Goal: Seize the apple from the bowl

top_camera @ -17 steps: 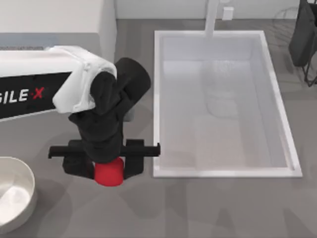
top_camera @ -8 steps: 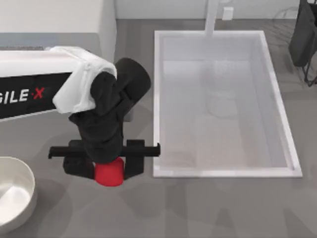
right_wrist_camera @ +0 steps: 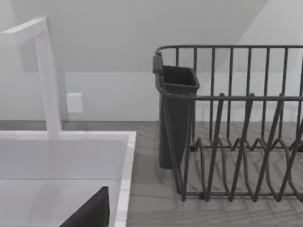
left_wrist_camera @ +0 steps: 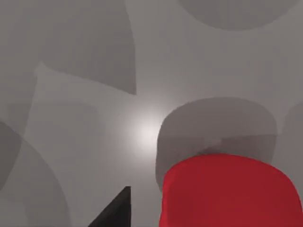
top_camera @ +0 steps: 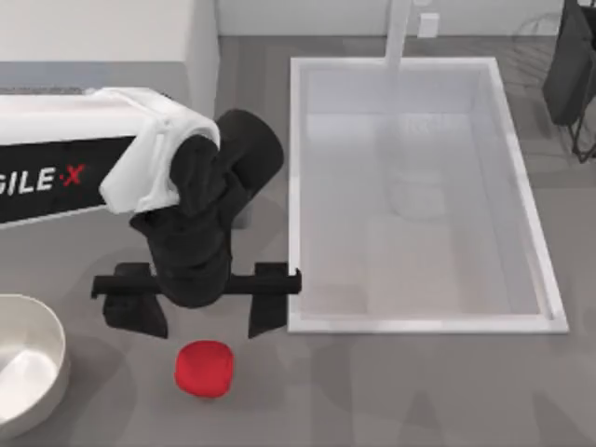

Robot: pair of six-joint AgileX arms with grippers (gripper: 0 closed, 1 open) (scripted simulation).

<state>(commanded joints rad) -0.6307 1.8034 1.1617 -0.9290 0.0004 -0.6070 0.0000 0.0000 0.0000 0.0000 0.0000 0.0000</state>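
**Apple out of the bowl, lying free on the tabletop**

Progress, judged from the layout: the removal looks done, since the apple is no longer in the bowl; it is not held either, so if a hold is still wanted, a fresh grasp is what remains.

Sink: large white basin set into the tabletop at the top view's right, its near-left corner beside the left arm's fingers; no task item is seen in it.

Left arm: reaches in from the top view's left; the left gripper hangs over bare tabletop between bowl and sink; its fingers stand wide apart with nothing between them; the apple lies just beyond them, toward the near edge, apart from both.

Bowl: off-white, round, thick-rimmed, at the lower left corner of the top view, partly cut by the frame; the part in view holds nothing.

Right arm: parked near the dish rack at the far right; the state of its fingers cannot be told.

Apple: small, bright red, plain, rounded yet slightly squarish; resting on the tabletop, well apart from the bowl; seen close in the left wrist view, a soft shadow behind it.
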